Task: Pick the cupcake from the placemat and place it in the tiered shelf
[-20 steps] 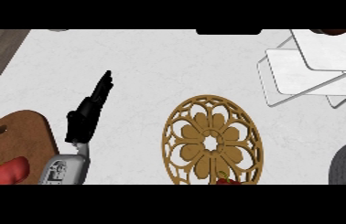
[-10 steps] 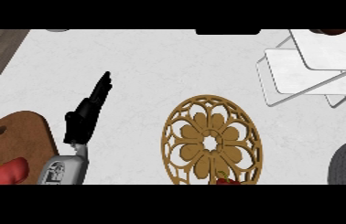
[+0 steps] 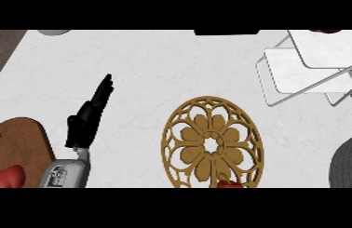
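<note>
A golden openwork placemat with a flower pattern lies on the white counter, right of centre. At its lower edge only a small red bit of the cupcake peeks into view; the rest is cut off by the frame. The white tiered shelf with wire legs stands at the upper right. My left hand rests at the left with its fingers straight, pointing up and to the right, holding nothing. My right hand does not show.
A brown wooden board lies at the lower left with a red object on it. A dark grey round thing is cut off at the lower right. Dark items sit along the far edge.
</note>
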You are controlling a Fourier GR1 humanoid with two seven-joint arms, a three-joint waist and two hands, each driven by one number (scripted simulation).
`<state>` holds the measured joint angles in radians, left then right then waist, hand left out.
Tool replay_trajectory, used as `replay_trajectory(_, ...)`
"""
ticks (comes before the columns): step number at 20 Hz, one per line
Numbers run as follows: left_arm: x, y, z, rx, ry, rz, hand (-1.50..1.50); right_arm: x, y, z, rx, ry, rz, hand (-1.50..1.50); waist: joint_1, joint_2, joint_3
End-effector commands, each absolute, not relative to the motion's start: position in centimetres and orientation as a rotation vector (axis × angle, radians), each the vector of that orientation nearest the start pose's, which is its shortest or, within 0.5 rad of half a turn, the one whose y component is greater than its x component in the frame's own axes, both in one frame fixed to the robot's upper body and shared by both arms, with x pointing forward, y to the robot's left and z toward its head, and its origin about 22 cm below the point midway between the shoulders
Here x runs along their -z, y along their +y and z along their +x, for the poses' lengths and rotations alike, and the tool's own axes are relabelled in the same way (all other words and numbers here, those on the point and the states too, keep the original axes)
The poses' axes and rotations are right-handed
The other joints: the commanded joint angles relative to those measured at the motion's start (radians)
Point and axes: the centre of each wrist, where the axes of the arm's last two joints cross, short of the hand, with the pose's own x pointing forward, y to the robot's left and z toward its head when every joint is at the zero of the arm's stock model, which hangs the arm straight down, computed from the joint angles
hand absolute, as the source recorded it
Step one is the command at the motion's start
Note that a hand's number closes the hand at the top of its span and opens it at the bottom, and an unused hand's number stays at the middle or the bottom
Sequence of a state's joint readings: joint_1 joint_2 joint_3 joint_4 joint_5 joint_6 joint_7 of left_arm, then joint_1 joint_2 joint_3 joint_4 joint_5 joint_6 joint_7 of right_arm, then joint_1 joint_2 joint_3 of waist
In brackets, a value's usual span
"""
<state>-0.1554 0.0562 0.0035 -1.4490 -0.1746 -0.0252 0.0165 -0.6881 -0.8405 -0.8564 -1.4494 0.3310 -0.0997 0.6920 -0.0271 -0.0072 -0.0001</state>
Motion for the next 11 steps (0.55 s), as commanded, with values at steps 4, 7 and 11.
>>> replay_trajectory(4,-0.2,23.3,27.0,0.222,-1.549,0.128,0.0,-36.0,-54.9,13.5,0.623,-1.444,-1.138,-1.5,-0.012,-0.001,0.002)
replay_trajectory(7,-0.6,22.6,27.5,0.239,-1.56,0.155,0.0,-34.3,-56.6,10.6,0.523,-1.414,-1.164,-1.5,-0.019,-0.001,0.002)
replay_trajectory(11,-0.6,23.8,27.4,0.223,-1.544,0.14,0.0,-33.5,-59.1,5.6,0.529,-1.418,-1.093,-1.5,-0.015,-0.001,0.001)
